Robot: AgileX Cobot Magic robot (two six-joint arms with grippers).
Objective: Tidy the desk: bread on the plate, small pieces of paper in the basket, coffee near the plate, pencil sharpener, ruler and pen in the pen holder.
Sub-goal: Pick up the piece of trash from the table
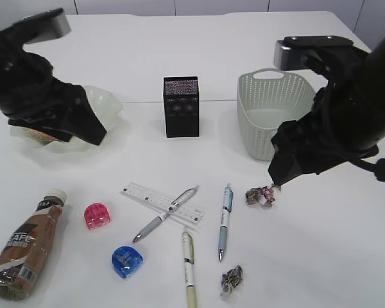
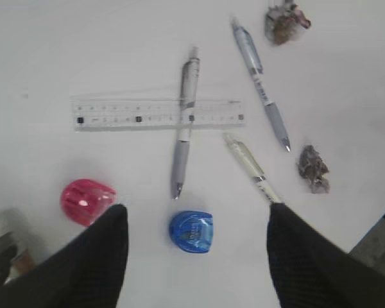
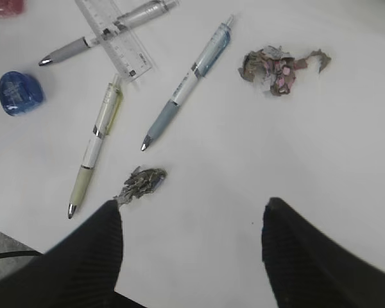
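The pale green plate (image 1: pixel 113 102) sits at the left, a sliver of bread (image 1: pixel 42 135) showing in it under my left arm. My left gripper (image 1: pixel 97 136) (image 2: pixel 196 207) hangs open and empty, high over the blue pencil sharpener (image 2: pixel 191 231). A pink sharpener (image 1: pixel 96 215), the ruler (image 1: pixel 159 200) and three pens (image 1: pixel 225 220) lie mid-desk. The coffee (image 1: pixel 24 245) lies on its side at the front left. My right gripper (image 1: pixel 275 178) (image 3: pixel 192 203) is open beside a crumpled paper (image 1: pixel 261 196); another paper (image 3: pixel 141 181) lies nearer the front.
The black mesh pen holder (image 1: pixel 181 106) stands at the centre back. The grey-green basket (image 1: pixel 269 112) stands right of it, just behind my right arm. The white desk (image 1: pixel 333 256) runs on bare to the front right.
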